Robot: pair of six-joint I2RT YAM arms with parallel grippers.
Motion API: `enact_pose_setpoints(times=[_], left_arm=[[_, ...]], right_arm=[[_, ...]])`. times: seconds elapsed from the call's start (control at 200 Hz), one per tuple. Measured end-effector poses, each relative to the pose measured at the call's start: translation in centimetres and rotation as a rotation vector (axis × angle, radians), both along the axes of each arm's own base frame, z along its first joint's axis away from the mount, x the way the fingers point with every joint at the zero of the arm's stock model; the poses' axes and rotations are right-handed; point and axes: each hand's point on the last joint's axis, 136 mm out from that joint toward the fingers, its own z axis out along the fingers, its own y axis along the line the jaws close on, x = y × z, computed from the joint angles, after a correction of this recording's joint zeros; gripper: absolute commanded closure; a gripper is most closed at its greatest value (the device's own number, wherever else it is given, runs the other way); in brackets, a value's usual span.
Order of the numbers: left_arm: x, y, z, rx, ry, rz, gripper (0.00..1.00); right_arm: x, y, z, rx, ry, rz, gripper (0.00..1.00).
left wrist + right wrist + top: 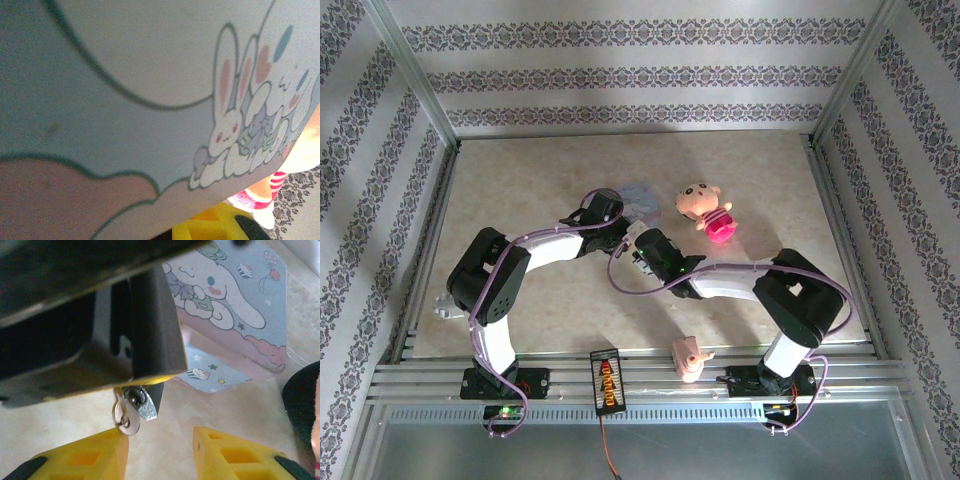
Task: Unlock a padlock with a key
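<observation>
While the left gripper (131, 374) is apparently pinching the padlock (146, 401) between pressed-together pads, the right gripper (160, 452) is hovering with fingers spread. The padlock is hanging toward six o'clock, lying at eleven o'clock from the right gripper, with its key ring (120, 416) just beside the nine-o'clock finger.

left fingers (155, 330) clamped, right fingers (85, 460) apart

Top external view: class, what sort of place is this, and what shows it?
Probably a robot test booth, not a home: a table boxed in by metal framing and wallpapered panels, with a left arm and right arm bolted at its near edge.
</observation>
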Motion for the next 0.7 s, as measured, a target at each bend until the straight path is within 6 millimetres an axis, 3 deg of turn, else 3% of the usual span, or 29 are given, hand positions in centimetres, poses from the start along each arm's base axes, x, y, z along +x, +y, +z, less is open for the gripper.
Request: enact_pose_setpoints(times=[0.17,0.425,0.7], left_arm=[[0.0,0.0,0.0,0.000,0.001,-0.002,0.96],[0.4,0.4,0.2,-0.007,0.000,0.013,0.93],[0.8,0.3,0.4,-0.026,0.000,0.037,0.88]], right_arm=[[0.7,0.4,-0.6,-0.022,-0.005,-0.007,0.68],[0.7,1.1,-0.8,0.004,0.007,-0.020,1.00],[0.9,1.4,-0.8,0.229,0.089,-0.156,1.00]])
